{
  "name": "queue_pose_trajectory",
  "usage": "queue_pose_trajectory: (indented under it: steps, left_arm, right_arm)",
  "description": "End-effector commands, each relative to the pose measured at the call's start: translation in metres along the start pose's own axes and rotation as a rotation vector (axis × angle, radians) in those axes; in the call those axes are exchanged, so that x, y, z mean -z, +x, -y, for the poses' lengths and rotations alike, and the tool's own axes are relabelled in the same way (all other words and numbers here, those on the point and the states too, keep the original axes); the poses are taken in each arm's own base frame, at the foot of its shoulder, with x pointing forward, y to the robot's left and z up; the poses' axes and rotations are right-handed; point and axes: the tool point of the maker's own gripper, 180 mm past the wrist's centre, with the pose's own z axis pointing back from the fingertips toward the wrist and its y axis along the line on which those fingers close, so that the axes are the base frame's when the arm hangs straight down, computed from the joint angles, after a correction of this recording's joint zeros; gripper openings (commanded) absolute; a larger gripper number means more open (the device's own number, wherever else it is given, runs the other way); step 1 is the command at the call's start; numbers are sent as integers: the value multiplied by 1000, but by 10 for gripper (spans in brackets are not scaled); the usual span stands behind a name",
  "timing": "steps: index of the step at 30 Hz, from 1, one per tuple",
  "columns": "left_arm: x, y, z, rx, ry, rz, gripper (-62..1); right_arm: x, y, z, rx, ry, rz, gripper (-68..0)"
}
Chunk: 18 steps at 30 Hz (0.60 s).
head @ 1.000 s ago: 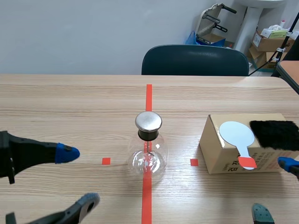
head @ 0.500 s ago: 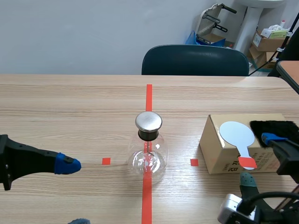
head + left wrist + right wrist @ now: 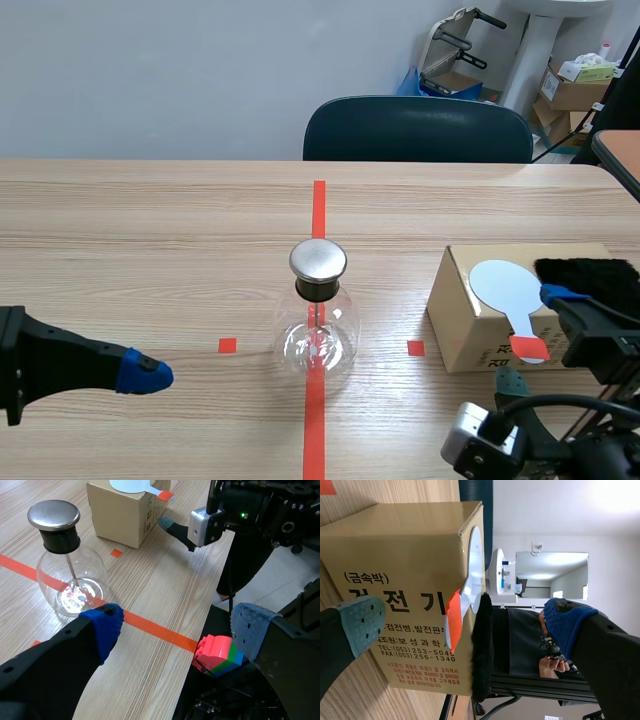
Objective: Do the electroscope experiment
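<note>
The table (image 3: 150,230) gives me plenty of bare wood on the left and toward the far edge, where a dark chair (image 3: 418,130) is pushed in. The near edge is tight. In the left wrist view one finger of my left gripper (image 3: 175,627) hangs off past it, above a block of coloured toy bricks (image 3: 219,655) below the tabletop.

The electroscope (image 3: 318,320) is a clear round glass flask with a black neck and a flat metal cap. A thin rod runs down inside it. It stands upright on the long tape line, mid-table.

My left gripper is part open and holds nothing. Its blue pad is well above the table, beside the flask and apart from it.

The cardboard box (image 3: 470,315) stands to the right of the flask. On top lie a white paddle (image 3: 508,290) with an orange-red handle and a black fur cloth (image 3: 590,285).

My right gripper (image 3: 535,337) is spread and holds nothing. It straddles the box's near top edge, with the paddle's handle between its fingers. I cannot tell whether either pad touches the box.
</note>
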Motion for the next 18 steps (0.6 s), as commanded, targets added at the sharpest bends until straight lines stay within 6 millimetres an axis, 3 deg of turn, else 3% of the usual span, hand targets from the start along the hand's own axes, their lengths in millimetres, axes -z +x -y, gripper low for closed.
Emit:
queue_pose_trajectory:
  steps: [1,9,12,18]
  left_arm:
    - [3,12,7,-29,-17,49,-139]
    - [2,20,6,-42,-16,95,-139]
    - [2,20,6,-43,-15,95,-139]
    - [2,21,6,-43,-14,104,-139]
  right_arm:
    - [2,0,10,-15,-35,9,4]
    - [2,1,10,-22,-34,14,-8]
    - [2,1,10,-25,-34,16,-128]
    - [2,1,10,-26,-34,17,-461]
